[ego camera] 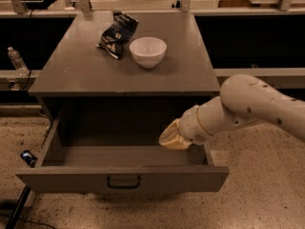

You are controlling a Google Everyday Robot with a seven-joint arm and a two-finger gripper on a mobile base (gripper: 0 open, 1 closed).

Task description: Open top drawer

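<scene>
The top drawer [122, 179] is a wide grey metal box pulled far out from under the grey cabinet top [81, 75]. Its inside is empty and its flat front carries a small black bar handle [123, 182] at centre. My gripper [174, 136] is over the right part of the drawer's inside, just above its floor and behind the front panel. The white arm [248, 109] reaches in from the right. The gripper touches nothing that I can see.
A white bowl [147, 51] and a dark crumpled snack bag [116, 33] sit on the cabinet top. A clear plastic bottle [16, 61] stands on a ledge at the left. A small dark object [27, 157] lies on the speckled floor by the drawer's left side.
</scene>
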